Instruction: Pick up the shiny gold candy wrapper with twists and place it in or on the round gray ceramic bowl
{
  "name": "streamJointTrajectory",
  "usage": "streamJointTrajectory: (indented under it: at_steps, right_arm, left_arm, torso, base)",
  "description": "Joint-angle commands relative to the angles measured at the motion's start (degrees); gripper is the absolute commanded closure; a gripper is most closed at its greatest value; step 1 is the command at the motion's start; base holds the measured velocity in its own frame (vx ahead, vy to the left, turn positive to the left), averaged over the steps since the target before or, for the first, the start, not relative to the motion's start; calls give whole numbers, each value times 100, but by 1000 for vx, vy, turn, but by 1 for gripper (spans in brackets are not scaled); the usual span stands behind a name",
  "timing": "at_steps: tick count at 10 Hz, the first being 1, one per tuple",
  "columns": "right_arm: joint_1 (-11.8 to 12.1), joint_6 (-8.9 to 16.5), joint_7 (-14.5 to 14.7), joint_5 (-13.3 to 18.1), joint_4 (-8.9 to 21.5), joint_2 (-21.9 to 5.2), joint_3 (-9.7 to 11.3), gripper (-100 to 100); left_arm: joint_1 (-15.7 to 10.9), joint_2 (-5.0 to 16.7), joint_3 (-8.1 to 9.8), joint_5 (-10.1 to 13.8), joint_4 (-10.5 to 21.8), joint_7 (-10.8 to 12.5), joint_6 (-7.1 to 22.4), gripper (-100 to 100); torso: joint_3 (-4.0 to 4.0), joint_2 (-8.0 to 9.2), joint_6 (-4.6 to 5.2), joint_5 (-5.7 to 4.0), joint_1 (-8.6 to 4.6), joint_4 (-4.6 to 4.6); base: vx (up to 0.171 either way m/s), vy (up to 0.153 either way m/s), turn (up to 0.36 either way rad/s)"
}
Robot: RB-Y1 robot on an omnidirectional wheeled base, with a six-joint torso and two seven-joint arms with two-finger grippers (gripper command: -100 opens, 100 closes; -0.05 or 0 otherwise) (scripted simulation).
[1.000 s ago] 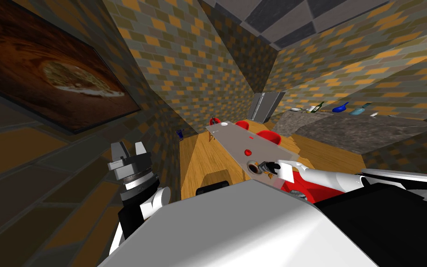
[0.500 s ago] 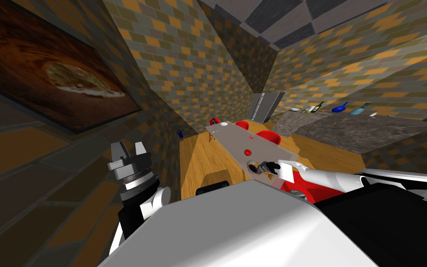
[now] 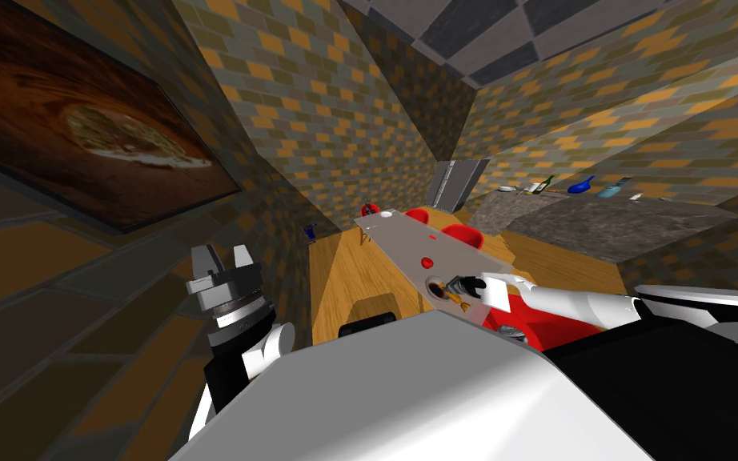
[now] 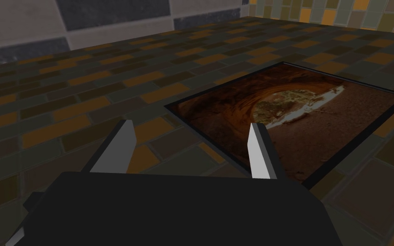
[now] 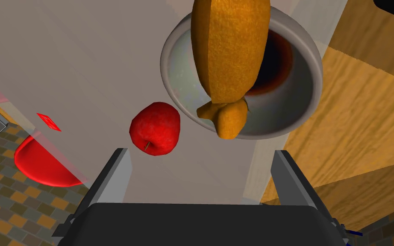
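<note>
Left gripper [image 3: 225, 260] is up by the wall, spread wide, idle. A glossy red apple [image 5: 155, 128] sits on the pale table [image 5: 63, 64] just beside the bowl. Right gripper [image 5: 201, 150] is wide open, empty. Dead ahead is the dimpled gold candy wrapper [image 5: 228, 51], pointing straight away, near twist toward the gripper, over the smooth round grey bowl [image 5: 309, 60] — resting or mid-air, can't tell.

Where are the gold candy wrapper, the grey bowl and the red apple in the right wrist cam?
gold candy wrapper [image 5: 229, 47], right wrist view, on its broad body.
grey bowl [image 5: 182, 83], right wrist view, on its bare inner wall.
red apple [image 5: 155, 128], right wrist view, on its middle.
</note>
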Motion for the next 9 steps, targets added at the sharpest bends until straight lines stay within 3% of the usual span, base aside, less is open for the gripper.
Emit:
streamJointTrajectory:
  at_steps: [1,5,6,7,9]
  right_arm:
    - [-57,21,37,-196,-219,-253,29,-100]
    - [-116,80,69,-473,-595,-654,48,-100]
    - [-49,78,17,-375,-568,-600,4,-100]
    - [-49,76,17,-382,-578,-612,4,0]
    - [-49,76,17,-381,-577,-611,4,0]
  left_arm:
    - [0,0,0,0,0,0,0,0]
    - [0,0,0,0,0,0,0,0]
    - [0,0,0,0,0,0,0,0]
    - [0,0,0,0,0,0,0,0]
    - [0,0,0,0,0,0,0,0]
  torso:
    - [0,0,0,0,0,0]
    - [0,0,0,0,0,0]
    - [0,0,0,-1,0,0]
    - [0,0,-1,-2,-1,0]
    - [0,1,-1,-2,-1,0]
  base:
    - [3,-1,-62]
    - [2,0,-37]
    - [0,0,0]
    - [0,0,0]
    - [0,0,0]
